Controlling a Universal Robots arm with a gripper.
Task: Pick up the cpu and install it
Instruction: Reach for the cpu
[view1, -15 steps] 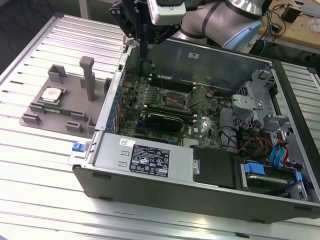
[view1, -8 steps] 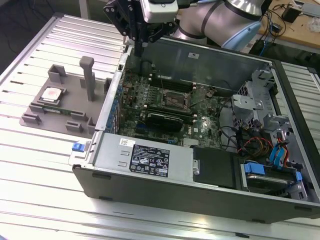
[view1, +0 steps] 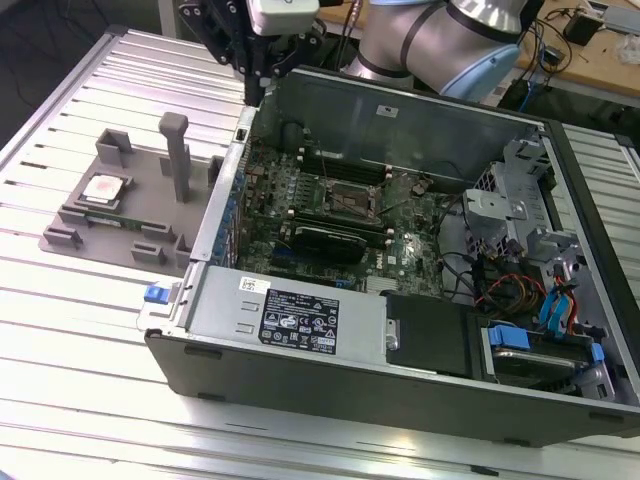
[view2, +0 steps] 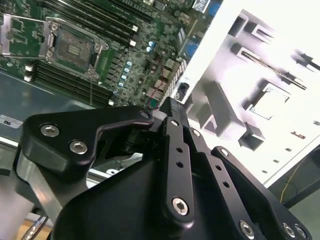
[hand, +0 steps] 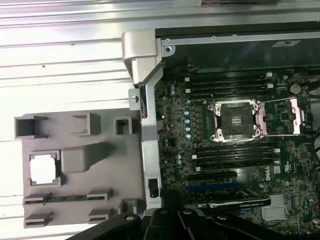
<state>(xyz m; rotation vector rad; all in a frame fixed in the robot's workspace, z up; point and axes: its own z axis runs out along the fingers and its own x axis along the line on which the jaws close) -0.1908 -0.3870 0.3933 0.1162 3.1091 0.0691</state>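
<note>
Cpu (view1: 103, 189) seated in grey holder tray (view1: 60, 238), end effector (view1: 258, 88) over open computer case (view1: 300, 330) edge, well apart

A silvery ribbed aluminium tabletop (view1: 90, 350) stretches beneath the gripper (view1: 262, 88) and well out from it on every side, its long grooves running parallel. In the first wrist view the same tabletop (hand: 60, 50) glares almost white under strong light. Beyond the gripper, on the far side, stands a light brown wooden bench (view1: 600, 70) strewn with black cables (view1: 545, 50). Off the tabletop's far corner lies a dark shadowed area (view1: 40, 40).
</note>
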